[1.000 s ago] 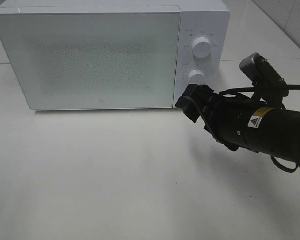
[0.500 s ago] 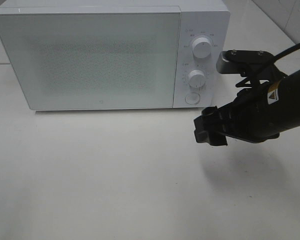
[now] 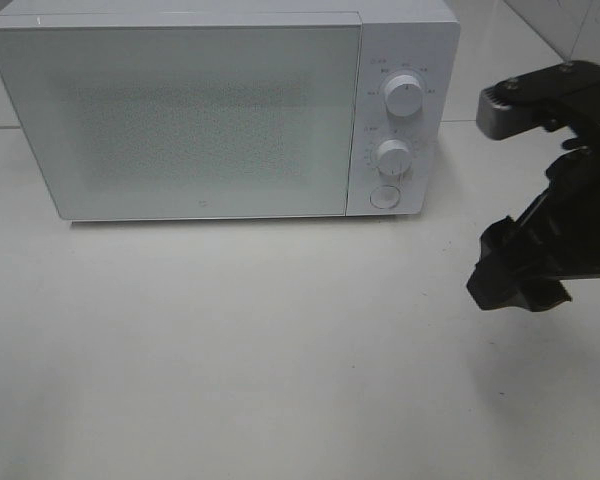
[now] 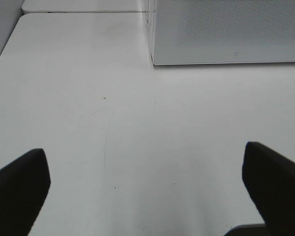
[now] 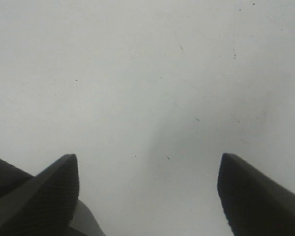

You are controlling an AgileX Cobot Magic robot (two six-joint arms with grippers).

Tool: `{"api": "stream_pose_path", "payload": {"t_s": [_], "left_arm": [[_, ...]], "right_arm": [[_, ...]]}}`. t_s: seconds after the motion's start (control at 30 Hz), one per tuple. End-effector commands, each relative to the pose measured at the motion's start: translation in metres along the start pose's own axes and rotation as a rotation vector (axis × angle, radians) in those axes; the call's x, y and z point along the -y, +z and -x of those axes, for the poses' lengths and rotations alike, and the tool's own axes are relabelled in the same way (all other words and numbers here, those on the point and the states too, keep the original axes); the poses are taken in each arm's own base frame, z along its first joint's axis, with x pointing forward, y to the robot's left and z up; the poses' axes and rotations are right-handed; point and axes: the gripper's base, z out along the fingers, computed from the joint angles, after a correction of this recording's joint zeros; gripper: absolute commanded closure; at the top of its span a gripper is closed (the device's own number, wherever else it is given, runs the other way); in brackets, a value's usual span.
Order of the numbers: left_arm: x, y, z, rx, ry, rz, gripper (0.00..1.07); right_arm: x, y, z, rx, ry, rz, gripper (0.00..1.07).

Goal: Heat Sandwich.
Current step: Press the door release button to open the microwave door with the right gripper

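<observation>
Exterior high: mounted high on the near side, looking down and away across the table (image 3: 230,350) to the microwave (image 3: 200,110) at the far edge. It is the widest and most distant view, with the right gripper (image 3: 520,285) at its right.
Left wrist: low over the table's left part, facing far toward the microwave's lower front corner, with the left gripper (image 4: 147,196) framing the view.
Right wrist: close above the table, facing almost straight down.
Shared: exterior high and left wrist both show the microwave front. The right wrist shares only tabletop.

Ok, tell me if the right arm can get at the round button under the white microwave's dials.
Probably yes: the right gripper hangs open and empty, with only bare white table between it and the round button.
</observation>
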Motion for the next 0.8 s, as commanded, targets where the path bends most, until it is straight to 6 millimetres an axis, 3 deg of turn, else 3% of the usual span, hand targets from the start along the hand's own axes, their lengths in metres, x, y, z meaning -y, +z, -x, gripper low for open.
{"api": "stream_pose_path", "payload": {"t_s": [0.03, 0.13, 0.4, 0.47, 0.8], "left_arm": [[0.000, -0.002, -0.001, 0.033, -0.004, -0.001, 0.06], [0.000, -0.002, -0.001, 0.033, -0.004, -0.001, 0.06], [0.000, -0.002, -0.001, 0.033, -0.004, -0.001, 0.06], [0.000, -0.002, -0.001, 0.033, -0.004, -0.001, 0.06], [0.000, -0.002, -0.001, 0.033, -0.004, -0.001, 0.06]], "right_arm": [[0.002, -0.016, -0.006, 0.027, -0.012, -0.002, 0.31], [0.004, -0.039, -0.018, 0.067, -0.015, -0.006, 0.31], [0.007, -0.073, -0.044, 0.117, -0.017, -0.025, 0.27], [0.010, -0.088, -0.058, 0.157, -0.017, -0.035, 0.25], [0.022, -0.100, -0.115, 0.247, 0.108, -0.113, 0.25]]}}
